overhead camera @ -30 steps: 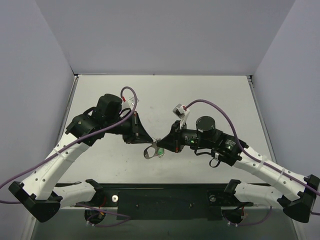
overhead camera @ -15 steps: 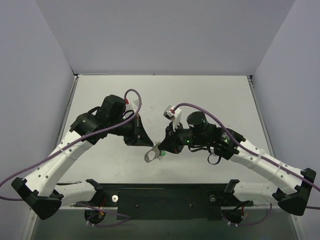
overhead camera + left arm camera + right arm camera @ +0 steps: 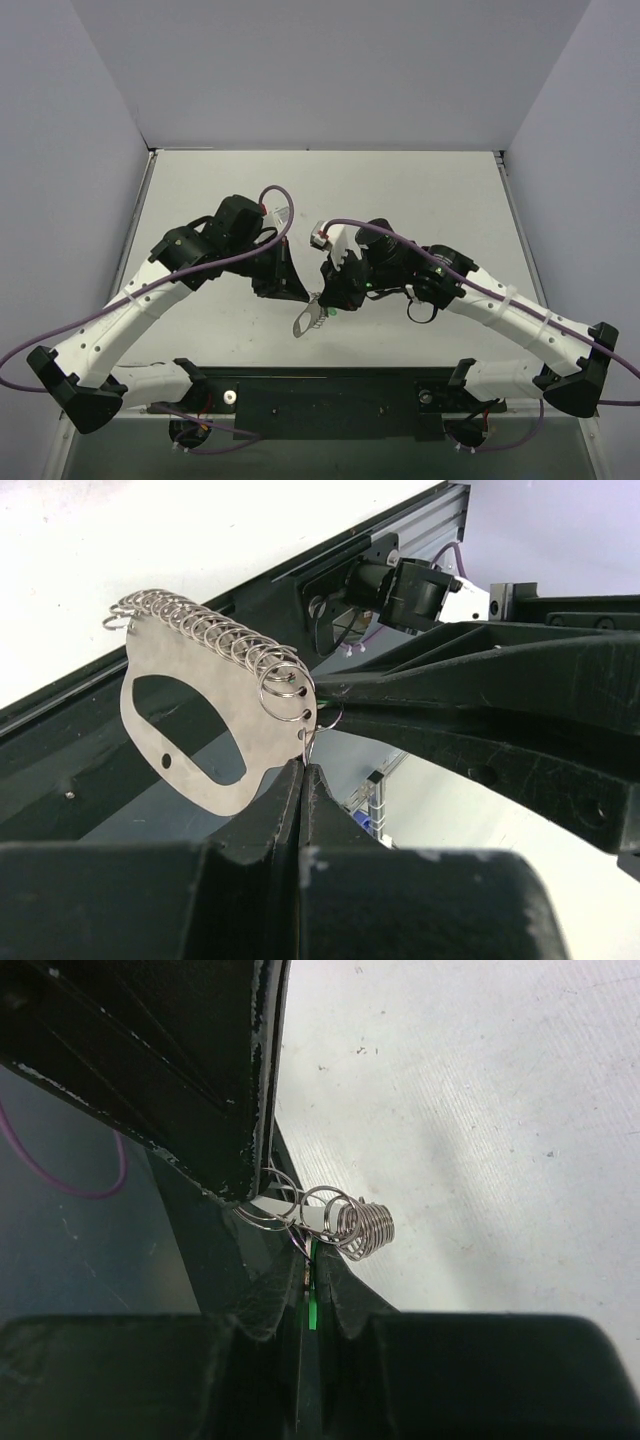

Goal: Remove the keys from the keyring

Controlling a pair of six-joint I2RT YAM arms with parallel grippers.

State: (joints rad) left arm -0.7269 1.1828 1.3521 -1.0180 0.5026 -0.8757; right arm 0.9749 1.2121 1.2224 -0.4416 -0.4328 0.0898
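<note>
The keyring (image 3: 190,695) is a flat grey metal loop with an oval opening and several small wire rings (image 3: 262,658) along its wavy edge. It hangs in the air over the table's near part (image 3: 304,322). My left gripper (image 3: 303,768) is shut on a thin wire ring at the keyring's upper end. In the top view the left gripper (image 3: 308,297) and the right gripper (image 3: 322,303) meet tip to tip. My right gripper (image 3: 312,1260) is shut on the key's green head (image 3: 312,1305), just under the bunched rings (image 3: 362,1226).
The light table (image 3: 400,190) lies between white walls. A black rail (image 3: 330,400) with both arm bases runs along the near edge. Purple cables (image 3: 280,205) loop above each wrist. In the right wrist view the left gripper's finger (image 3: 200,1060) fills the upper left.
Both wrists have moved closer together and slightly toward the near edge. The right arm has swung left. The keyring has dropped a little and hangs more upright. Both grips hold.
</note>
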